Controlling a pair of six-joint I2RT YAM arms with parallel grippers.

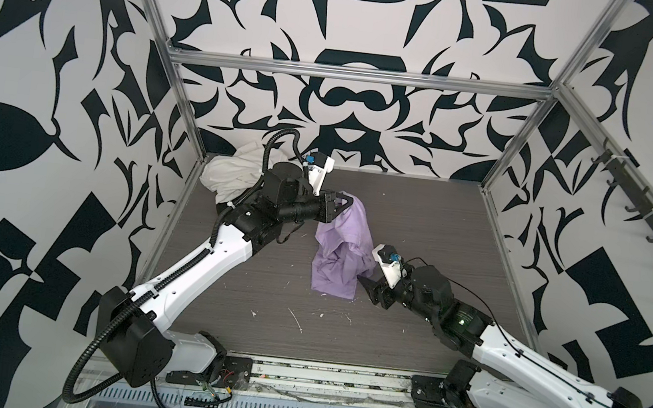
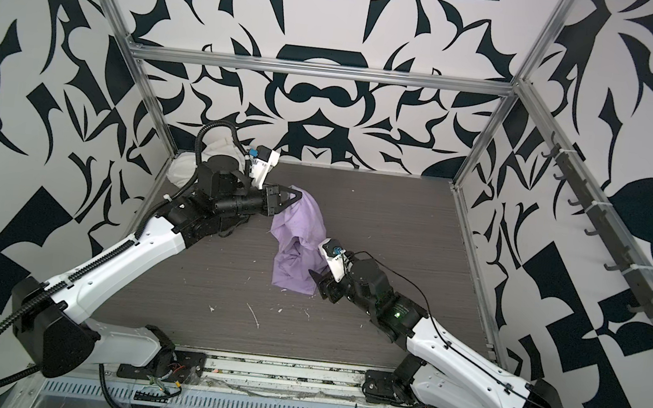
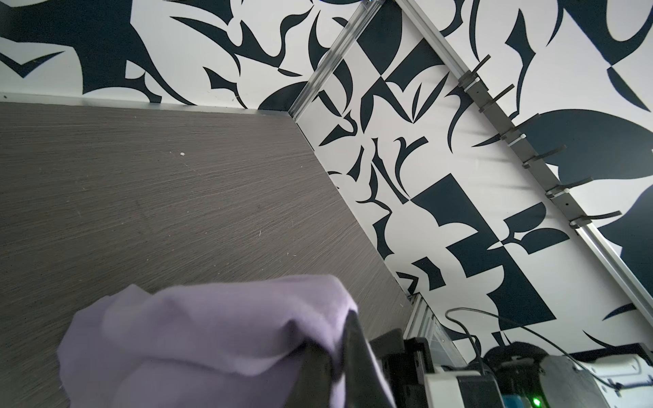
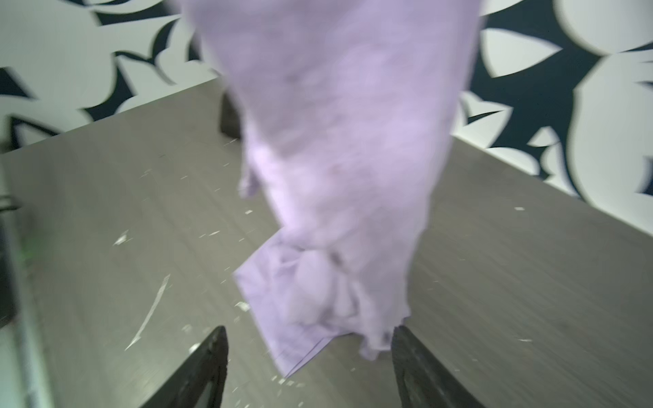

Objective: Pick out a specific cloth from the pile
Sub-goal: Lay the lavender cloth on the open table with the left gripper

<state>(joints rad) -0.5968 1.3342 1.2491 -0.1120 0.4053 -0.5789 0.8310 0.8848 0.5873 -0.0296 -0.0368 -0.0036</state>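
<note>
Because lavender folds are draping over it, the left pincer (image 1: 344, 206) is showing little of its tips, yet it is plainly clamping together on the cloth (image 1: 336, 252) and holding the top end off the table (image 1: 418, 232). In the left wrist view two dark fingers are poking out of the fabric. The right pincer (image 4: 309, 330) is standing apart, gripping nothing. The cloth's bottom corner is lying on the table just ahead of its two fingers. Whether the hem is brushing one of them I cannot tell, since motion is smearing that view. In both top views the right wrist camera is close by the cloth's right side. One cloth is hanging this way over mid-table, well apart from the pile (image 1: 231, 177) in the far left corner. Of the pile just one white cloth (image 2: 185, 166) is showing, and the left arm is cutting across it. A dark shape (image 4: 229, 120) behind the cloth is too vague to name. Two arms are reaching in, one from each near corner. White flecks (image 1: 295, 318) are littering the near table, and a row of hooks (image 3: 546, 152) is lining the right wall.
</note>
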